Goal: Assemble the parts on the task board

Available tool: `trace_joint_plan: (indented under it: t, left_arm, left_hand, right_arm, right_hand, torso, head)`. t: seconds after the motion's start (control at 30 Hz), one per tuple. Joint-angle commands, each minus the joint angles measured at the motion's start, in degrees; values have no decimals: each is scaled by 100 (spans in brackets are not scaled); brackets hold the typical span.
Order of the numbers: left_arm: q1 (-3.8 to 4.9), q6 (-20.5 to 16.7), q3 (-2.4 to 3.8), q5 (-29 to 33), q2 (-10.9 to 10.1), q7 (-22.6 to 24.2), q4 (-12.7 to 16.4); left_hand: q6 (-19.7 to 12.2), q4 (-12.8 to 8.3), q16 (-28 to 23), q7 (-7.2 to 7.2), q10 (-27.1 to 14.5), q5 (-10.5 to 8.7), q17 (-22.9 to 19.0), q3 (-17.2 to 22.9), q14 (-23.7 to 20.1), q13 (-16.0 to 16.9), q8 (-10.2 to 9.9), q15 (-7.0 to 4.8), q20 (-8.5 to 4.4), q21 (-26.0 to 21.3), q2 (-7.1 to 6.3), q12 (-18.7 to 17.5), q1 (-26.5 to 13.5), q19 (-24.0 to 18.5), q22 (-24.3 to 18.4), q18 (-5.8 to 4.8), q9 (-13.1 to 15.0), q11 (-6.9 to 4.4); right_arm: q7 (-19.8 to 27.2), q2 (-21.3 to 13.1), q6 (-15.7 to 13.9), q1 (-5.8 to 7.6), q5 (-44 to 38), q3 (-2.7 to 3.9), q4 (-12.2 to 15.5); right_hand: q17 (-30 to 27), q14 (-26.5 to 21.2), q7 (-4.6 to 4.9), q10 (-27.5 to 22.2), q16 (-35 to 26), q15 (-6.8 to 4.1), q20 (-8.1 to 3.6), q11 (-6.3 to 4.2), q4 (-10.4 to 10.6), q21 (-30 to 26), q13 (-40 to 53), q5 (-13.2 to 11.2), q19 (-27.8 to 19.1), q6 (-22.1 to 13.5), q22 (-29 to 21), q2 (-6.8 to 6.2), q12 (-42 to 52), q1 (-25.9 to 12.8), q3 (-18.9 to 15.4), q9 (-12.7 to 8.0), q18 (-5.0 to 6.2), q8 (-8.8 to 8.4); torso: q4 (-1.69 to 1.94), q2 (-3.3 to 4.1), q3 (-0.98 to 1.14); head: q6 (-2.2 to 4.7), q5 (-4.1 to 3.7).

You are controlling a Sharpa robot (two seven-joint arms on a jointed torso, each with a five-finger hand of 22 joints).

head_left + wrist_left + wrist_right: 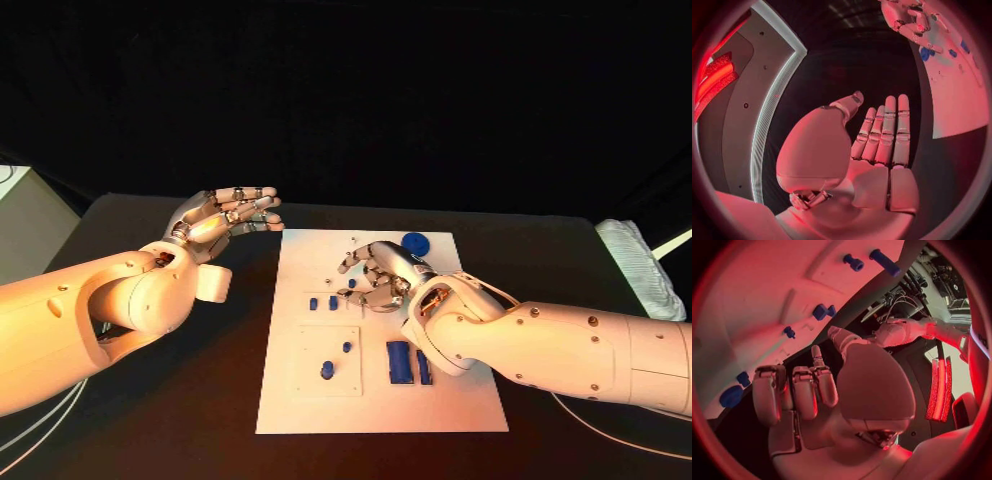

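White rectangular task board (378, 400): laid flat mid-counter (173, 430), small blue plastic parts (397, 361) spread over it, a round blue piece (415, 241) at its far edge. Silver right hand (378, 277): poised over the far parts, fingers curled (any grasp cannot be told). Silver left hand (227, 217): kept left of the board, released, presumably waiting.

A black bench (159, 420) carries everything. White cables (29, 430) lie at its near left corner, another cable (606, 425) at its near right, and a white padded object (642, 265) at its right edge.
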Motion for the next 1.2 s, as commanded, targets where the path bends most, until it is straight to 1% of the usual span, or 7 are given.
trace_joint_plan:
  t: [0.03,0.47,0.8,1.0,1.13,1.17,1.2]
  left_arm:
    - [2,98,3,-24,12,42,14]
    - [1,95,3,-24,8,42,26]
    - [1,97,3,-25,14,43,17]
    - [1,95,3,-26,13,43,14]
    - [1,93,2,-26,11,42,13]
    - [1,92,2,-26,11,42,13]
    - [1,92,2,-26,11,41,12]
  left_hand:
    - [-46,-38,30,177,-16,18,10,7,-33,4,11,13,5,32,15,-29,-39,-31,5,38,-6,8]
    - [-46,-38,30,177,-16,18,10,7,-33,4,11,13,5,32,15,-29,-39,-31,5,38,-6,8]
    - [-46,-38,30,177,-16,18,10,7,-33,4,11,13,5,32,15,-29,-39,-31,5,38,-6,8]
    - [-46,-38,30,177,-16,18,10,7,-33,4,11,13,5,32,15,-29,-39,-31,5,38,-6,8]
    - [-46,-38,30,177,-16,18,10,7,-33,4,11,13,5,32,15,-29,-39,-31,5,38,-6,8]
    - [-46,-38,30,177,-16,18,10,7,-33,4,11,13,5,32,15,-29,-39,-31,5,38,-6,8]
    - [-46,-38,30,177,-16,18,10,7,-33,4,11,13,5,32,15,-29,-39,-31,5,38,-6,8]
  right_arm:
    - [-139,56,453,-34,-485,-3,-8]
    - [-670,257,677,-92,-952,-5,-96]
    - [-851,284,729,-113,-1083,-6,-115]
    - [-911,290,745,-116,-1118,-7,-133]
    - [-896,299,724,-117,-1117,-7,-133]
    - [-887,302,715,-118,-1112,-7,-131]
    - [-878,305,709,-119,-1107,-7,-129]
  right_hand:
    - [1509,586,-8,15,21,21,29,-5,-31,25,872,-75,365,34,1174,-11,30,36,-36,-1,-12,21]
    - [1509,586,9,-23,21,32,34,11,-25,16,841,-305,363,-63,1174,-28,10,16,-294,-42,-11,-4]
    - [1509,586,4,-3,21,34,38,10,-15,19,862,-373,366,-49,1178,1,24,41,-412,-45,-12,19]
    - [1509,586,-10,16,21,25,33,-3,-23,27,879,-374,372,2,1186,62,36,105,-440,-39,-14,61]
    - [1509,586,-37,70,21,3,16,-29,-58,41,929,-393,381,99,1199,175,68,233,-385,-29,-18,134]
    - [1509,586,-43,85,21,-3,10,-35,-67,43,942,-447,382,120,1202,207,77,264,-351,-30,-19,149]
    - [1509,586,-56,111,21,-14,-1,-48,-78,39,965,-649,381,163,1200,259,91,308,-279,-30,-18,176]
  torso:
    - [1,-4,-5]
    - [11,5,-8]
    - [-3,8,-7]
    - [6,3,-3]
    - [7,5,0]
    - [8,5,0]
    - [8,4,0]
  head:
    - [-14,3]
    - [-42,7]
    - [-59,1]
    - [-73,-17]
    - [-72,-15]
    - [-71,-14]
    - [-72,-12]
